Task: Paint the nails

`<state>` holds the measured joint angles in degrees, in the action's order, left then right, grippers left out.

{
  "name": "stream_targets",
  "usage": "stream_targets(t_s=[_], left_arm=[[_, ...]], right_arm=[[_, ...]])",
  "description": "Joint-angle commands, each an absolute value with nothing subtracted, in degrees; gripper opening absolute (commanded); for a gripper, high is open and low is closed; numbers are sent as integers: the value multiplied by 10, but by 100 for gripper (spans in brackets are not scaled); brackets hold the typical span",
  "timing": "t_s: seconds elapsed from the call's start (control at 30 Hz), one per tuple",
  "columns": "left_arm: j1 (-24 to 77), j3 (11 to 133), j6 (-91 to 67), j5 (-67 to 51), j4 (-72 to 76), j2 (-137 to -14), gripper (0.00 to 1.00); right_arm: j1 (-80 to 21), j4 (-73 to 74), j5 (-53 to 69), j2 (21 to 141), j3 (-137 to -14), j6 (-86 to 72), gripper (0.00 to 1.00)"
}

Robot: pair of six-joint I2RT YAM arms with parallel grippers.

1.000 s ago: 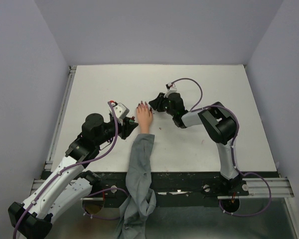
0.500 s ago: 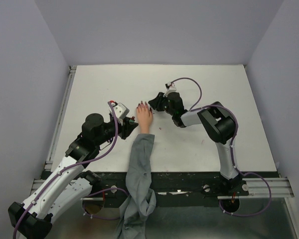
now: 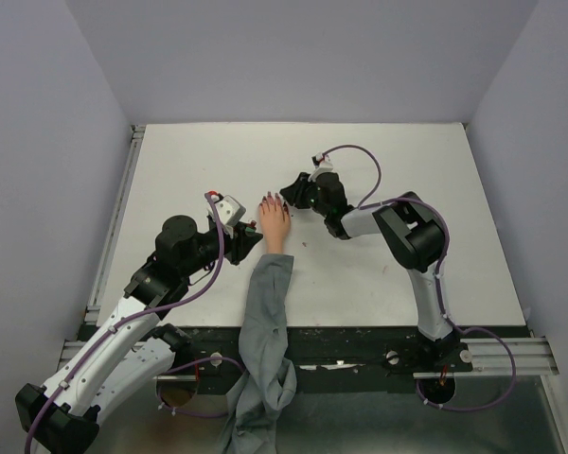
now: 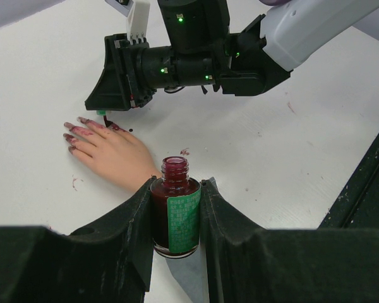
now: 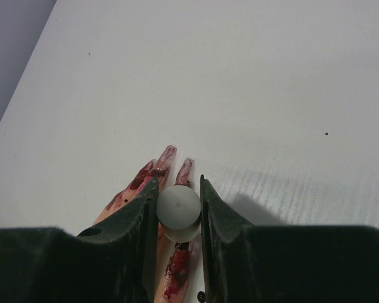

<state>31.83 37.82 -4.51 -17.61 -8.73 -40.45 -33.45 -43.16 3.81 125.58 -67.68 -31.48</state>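
Overhead, a smooth peach mannequin hand [image 3: 274,223] in a grey fabric sleeve [image 3: 265,312] lies on the table [image 3: 407,161]; the right gripper [image 3: 289,193] has edged left toward its nails [image 3: 271,198]. The left wrist view shows the left gripper [image 4: 177,189] clamping an open, green-labelled glass bottle [image 4: 183,221] beside the hand. Only the right wrist view shows the right gripper pinching a round white cap [image 5: 178,207] over the polish-streaked fingers.
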Motion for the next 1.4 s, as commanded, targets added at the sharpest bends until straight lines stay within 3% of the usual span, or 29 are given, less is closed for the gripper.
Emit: stream_targets(t_s=[0.0, 0.67, 1.37], left_arm=[[316, 396, -45, -187, -75, -396, 0], [316, 395, -44, -183, -76, -388, 0], [316, 394, -47, -185, -73, -387, 0]], right_arm=[[-339, -421, 14, 1274, -692, -314, 1], [-338, -426, -24, 1252, -700, -299, 1], [-341, -432, -18, 1200, -630, -308, 1]])
